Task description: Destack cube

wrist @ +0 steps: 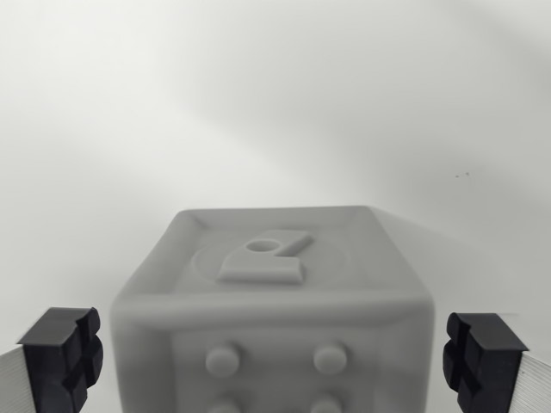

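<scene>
**Wide Jaws, Unseen Stack: Risks Around the Cube**

Grey cube [271,301] low in the wrist view, centred, raised numeral on the top face, round studs on the near face. Gripper [274,361] straddling the cube, jaws spread wide, one black pad [62,357] just clear of the cube's left side, the other [484,354] just clear of its right side. Nothing pinched. Pale, bare surface [275,103] beyond the cube. Below the cube: cut off by the frame, so no telling what supports it.

Likely troubles, as judgement only:
- Closing too high on the cube: rounded top edges, pads sliding off.
- Closing too low: catching whatever sits beneath the cube, lifting both.
- Uneven contact: one pad first, cube nudged sideways, stack toppled.
- Studded faces: poor seating, cube twisting in the grip.
</scene>
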`<action>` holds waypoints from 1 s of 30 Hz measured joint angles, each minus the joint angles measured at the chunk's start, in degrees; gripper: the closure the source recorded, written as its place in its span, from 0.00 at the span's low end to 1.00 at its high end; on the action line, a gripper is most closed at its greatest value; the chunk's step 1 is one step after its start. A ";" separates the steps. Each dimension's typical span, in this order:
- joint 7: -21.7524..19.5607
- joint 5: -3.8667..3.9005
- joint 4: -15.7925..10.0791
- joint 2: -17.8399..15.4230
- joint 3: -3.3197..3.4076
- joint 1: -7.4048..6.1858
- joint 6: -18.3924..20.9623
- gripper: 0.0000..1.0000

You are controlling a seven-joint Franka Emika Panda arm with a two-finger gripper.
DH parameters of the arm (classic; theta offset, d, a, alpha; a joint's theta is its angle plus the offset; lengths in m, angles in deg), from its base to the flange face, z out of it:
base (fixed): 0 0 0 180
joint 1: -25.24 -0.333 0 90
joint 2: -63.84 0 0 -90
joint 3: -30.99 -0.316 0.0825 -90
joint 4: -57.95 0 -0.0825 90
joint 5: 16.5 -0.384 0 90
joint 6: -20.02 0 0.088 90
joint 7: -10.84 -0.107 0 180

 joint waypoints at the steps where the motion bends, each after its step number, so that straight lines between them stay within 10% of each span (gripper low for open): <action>1: 0.00 0.00 -0.10 -0.30 0.02 -0.02 0.17 0.00; 30: -0.66 1.03 -2.32 -13.54 1.16 -0.84 11.03 0.00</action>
